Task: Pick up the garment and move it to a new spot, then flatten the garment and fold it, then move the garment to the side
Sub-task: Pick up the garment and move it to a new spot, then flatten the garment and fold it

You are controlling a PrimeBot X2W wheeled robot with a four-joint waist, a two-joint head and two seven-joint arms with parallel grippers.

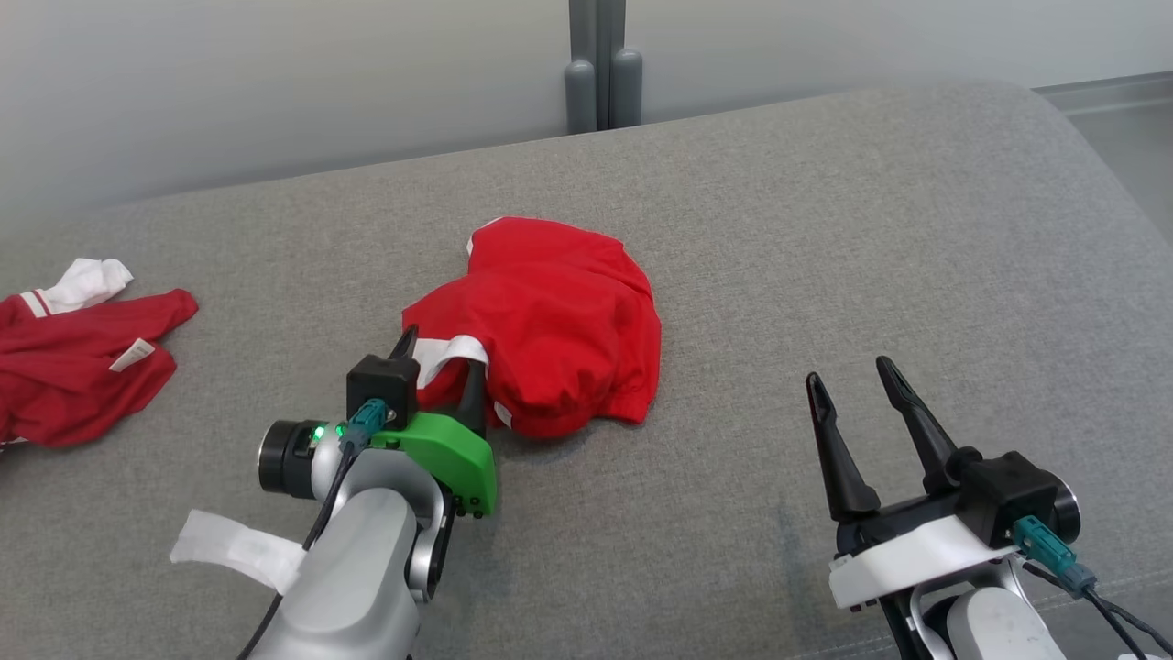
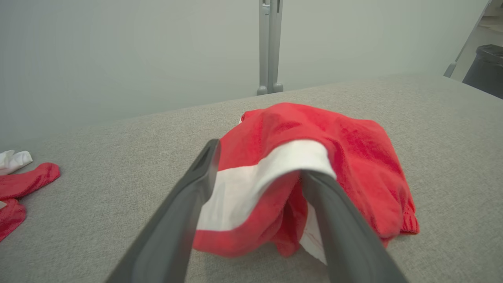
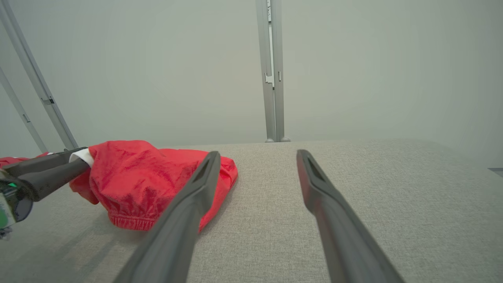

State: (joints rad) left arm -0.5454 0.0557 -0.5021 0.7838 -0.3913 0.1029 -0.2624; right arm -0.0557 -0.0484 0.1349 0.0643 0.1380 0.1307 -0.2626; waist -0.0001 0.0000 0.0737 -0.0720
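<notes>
Lying in a crumpled heap near the middle of the grey cushion [image 1: 825, 229], the garment [image 1: 559, 321], red with white trim, is seen in the head view. The left gripper [image 1: 442, 353] is placed at the heap's near-left edge. Its jaws are spread apart, and a white band [image 1: 454, 350] of the cloth is lying loose between the two fingers. The right gripper [image 1: 849, 371] is held well apart from the garment at the lower right, over bare cushion, with its jaws open and nothing between them. A second red garment [image 1: 82, 367] is spread at the far left edge, and a grey post [image 1: 602, 64] is seen behind the cushion.

In the left wrist view, the left gripper [image 2: 260, 159] is shown with its fingers wide apart. The white band [image 2: 255, 181] is draped across the gap and over the tip of one finger, while the rest of the garment [image 2: 353, 157] is bunched on the cushion behind.

In the right wrist view, the right gripper [image 3: 257, 153] is shown open and empty above the cushion [image 3: 393, 188]. The garment [image 3: 137, 177] is seen to one side, partly hidden behind one finger, with the left gripper [image 3: 84, 158] touching its left edge.
</notes>
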